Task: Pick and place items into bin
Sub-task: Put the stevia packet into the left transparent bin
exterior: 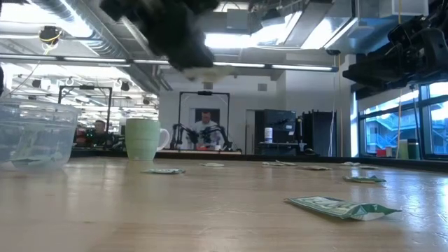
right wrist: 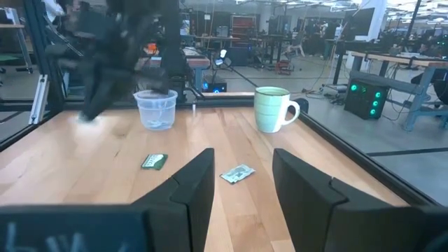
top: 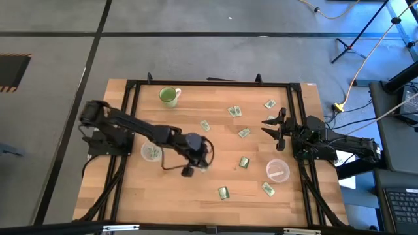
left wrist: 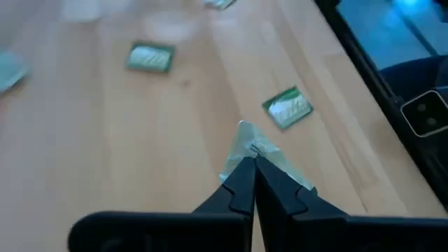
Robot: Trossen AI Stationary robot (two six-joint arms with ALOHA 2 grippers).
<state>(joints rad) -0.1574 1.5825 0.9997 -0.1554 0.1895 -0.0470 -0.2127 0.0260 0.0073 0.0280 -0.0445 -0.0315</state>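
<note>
Several small green-and-white packets lie flat on the wooden table, among them one [top: 223,192] near the near edge and one [top: 244,162] at mid-table. My left gripper [top: 200,164] hangs over the middle of the table, shut on one packet [left wrist: 245,143]; in the left wrist view two others [left wrist: 288,108] [left wrist: 150,58] lie on the wood beyond it. A clear plastic bin [top: 151,152] stands just left of that gripper. My right gripper [right wrist: 241,185] waits open by the right edge [top: 274,124], touching nothing. My left gripper pinches a packet by one edge [left wrist: 246,152] between its two shut fingertips, coming from above and slanting down. The packet sticks out past the tips, tilted, and seems lifted clear of the wood.
A light-green mug [top: 169,96] stands near the far edge. A second clear cup [top: 277,170] with something pale inside sits on the right side. More packets lie toward the far right [top: 270,104] [top: 234,111]. A black frame [top: 130,83] rims the table. People sit in the room behind [exterior: 205,126].
</note>
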